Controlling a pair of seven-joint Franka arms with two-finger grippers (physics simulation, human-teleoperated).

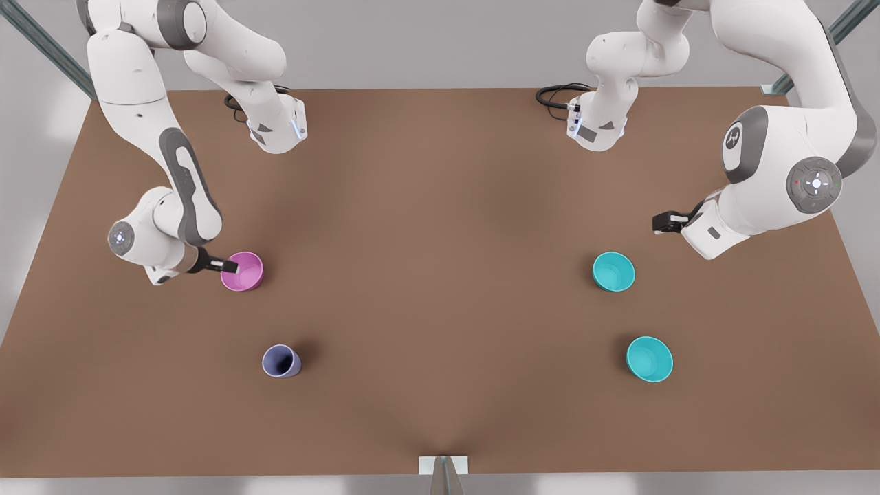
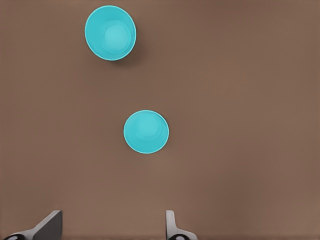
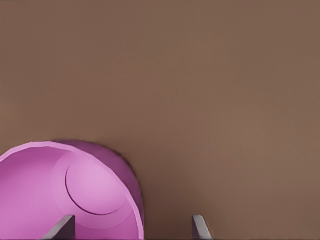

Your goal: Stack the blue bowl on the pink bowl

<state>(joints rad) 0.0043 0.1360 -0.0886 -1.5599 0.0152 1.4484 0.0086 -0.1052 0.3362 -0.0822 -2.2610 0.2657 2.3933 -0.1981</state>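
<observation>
The task has barely begun. The small round magenta-pink bowl (image 1: 243,271) sits upright on the brown table (image 1: 440,206) with nothing stacked in it. The two look-alike round turquoise bowls sit on the table well apart from the pink bowl, toward the front view's right. Of the two, the nearer (image 1: 614,271) is level with the pink bowl, and the farther (image 1: 650,359) lies beyond it, toward the front edge.

The right gripper (image 1: 229,265) is low at the pink bowl's rim. Its fingers (image 3: 64,227) stand wide apart in the right wrist view, one over the bowl's inside and the other over bare table. It is probably not clamped yet, though whether it touches the rim is hard to tell.

The left gripper (image 2: 112,227) hovers far from the pink bowl, above the turquoise pair. It is spread wide and empty, with the nearer bowl (image 2: 146,131) just ahead of its tips.

A small lavender-blue cup (image 1: 280,361) stands near the pink bowl, toward the front edge. Still to do — grasp a turquoise bowl, carry it across and nest it in the pink one.
</observation>
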